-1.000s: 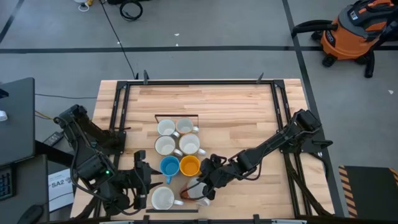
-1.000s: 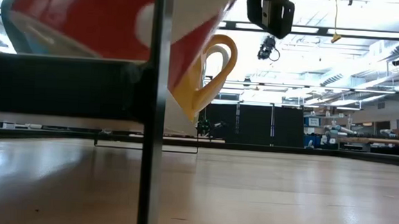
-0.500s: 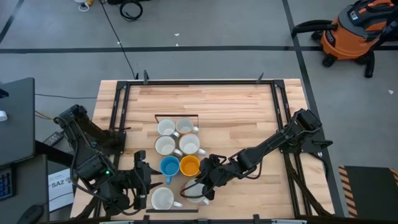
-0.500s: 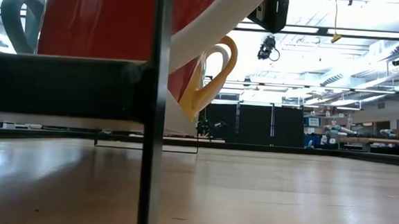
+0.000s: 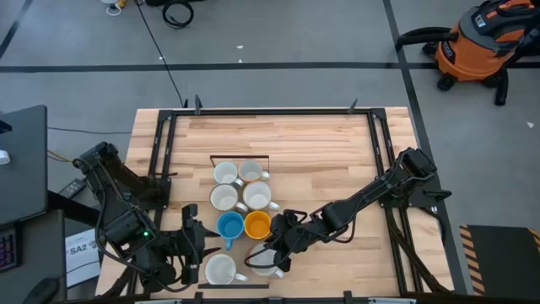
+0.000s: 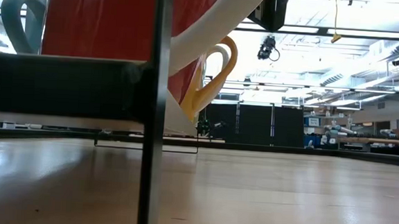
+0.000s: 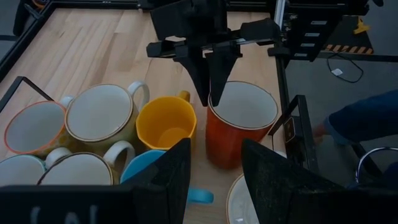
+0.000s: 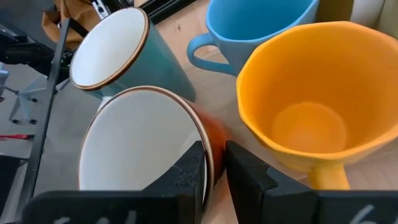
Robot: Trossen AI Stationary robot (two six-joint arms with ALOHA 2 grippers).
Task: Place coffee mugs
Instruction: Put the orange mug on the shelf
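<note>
**Red mug set upright beside the orange one**

Since a second ago, the red mug [image 7: 241, 127] has gone from tilted in the low view to standing straight, and in the high view it is still in about the same place.

You are looking down on a wooden table [image 5: 321, 152] with both arms at its near edge. The right gripper [image 5: 274, 257] reaches in from the right and straddles the red mug's rim: in the right wrist view one finger [image 8: 186, 171] is inside the white interior and the other outside, slightly apart around the wall. The mug stands on the table just beside the orange mug [image 5: 256, 225], near side.

The left gripper [image 5: 196, 245] hangs at the near left, just left of the blue mug [image 5: 229, 225] and above the teal mug [image 5: 221, 270]. Its fingers [image 7: 174, 168] are spread, holding nothing.

Behind the blue and orange pair, four pale mugs [image 5: 239, 186] sit two by two inside a thin wire frame [image 5: 239, 157]. The mugs form a tight cluster at the middle of the table.

In the left wrist view, a person's blue sleeve [image 7: 367, 118] shows beyond the table edge.
</note>
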